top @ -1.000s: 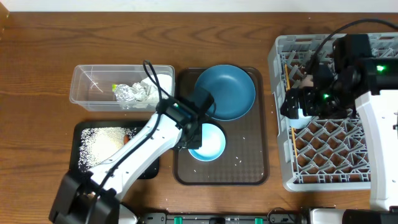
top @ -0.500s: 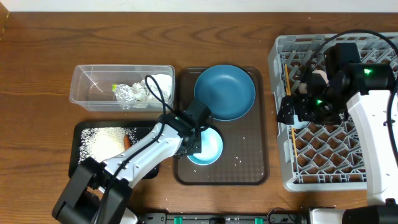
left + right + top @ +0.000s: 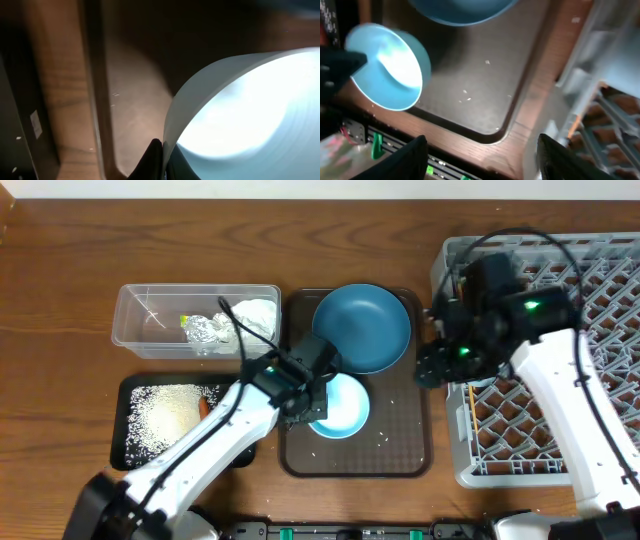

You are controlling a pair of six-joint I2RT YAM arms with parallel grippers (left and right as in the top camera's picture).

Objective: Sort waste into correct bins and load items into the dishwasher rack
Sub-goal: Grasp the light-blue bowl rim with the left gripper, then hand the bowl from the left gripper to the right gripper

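Bowl (image 3: 345,408), white and pale blue, is held up low-centre in the overhead frame above the brown serving tray (image 3: 400,442), just below the dark-blue dish (image 3: 362,328). Left tool (image 3: 311,408) is pinched tight on its left rim, likely because the thin wall is the only graspable edge. Right tool (image 3: 480,146) hovers spread and empty at the tray's right edge beside the dishwasher rack (image 3: 452,468), perhaps waiting to receive.

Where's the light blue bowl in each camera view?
Overhead: bowl at centre, just below the dark blue dish.
Left wrist: fills the right half.
Right wrist: upper left, tilted.
Shared landmark: the brown tray under it.
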